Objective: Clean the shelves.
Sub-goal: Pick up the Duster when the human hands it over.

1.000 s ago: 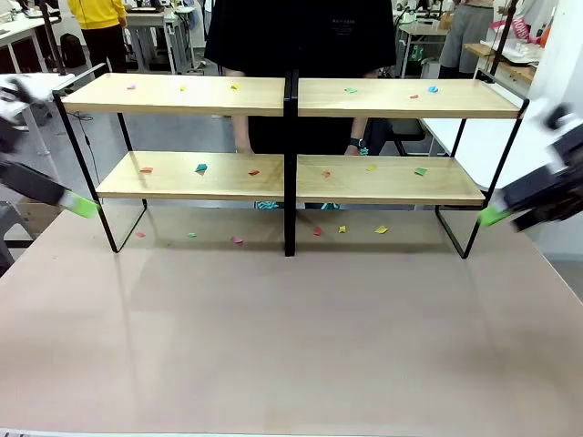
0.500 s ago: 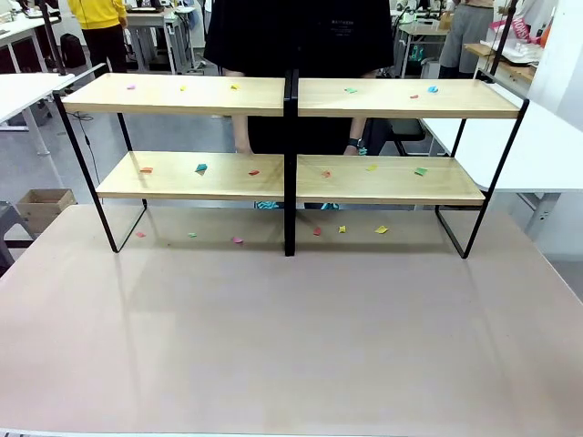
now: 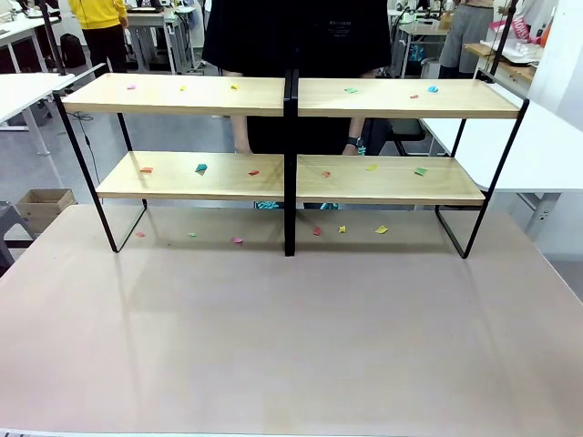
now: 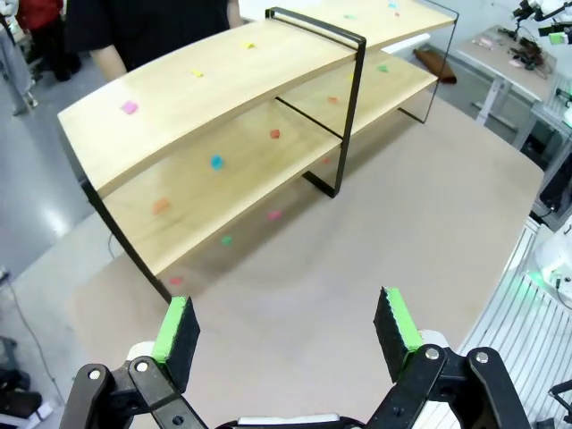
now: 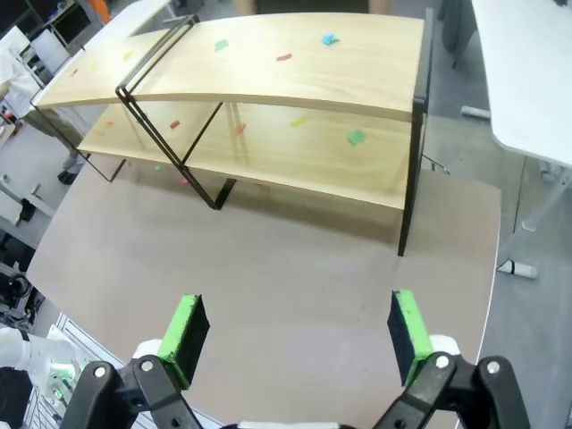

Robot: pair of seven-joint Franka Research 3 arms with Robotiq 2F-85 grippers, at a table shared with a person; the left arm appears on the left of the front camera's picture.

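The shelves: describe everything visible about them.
The shelves are a wide two-tier rack: four light wooden boards on a thin black metal frame, split by a central black post. It stands upright at the far side of the pinkish-grey table, its slanted end legs resting on it. Small coloured scraps lie scattered on every board and on the table beneath.

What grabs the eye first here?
The wide two-tier shelves at the far side of the table, dotted with small coloured scraps, more lying underneath. A person in black stands right behind. The left pincer and right pincer hang open and empty over the table.
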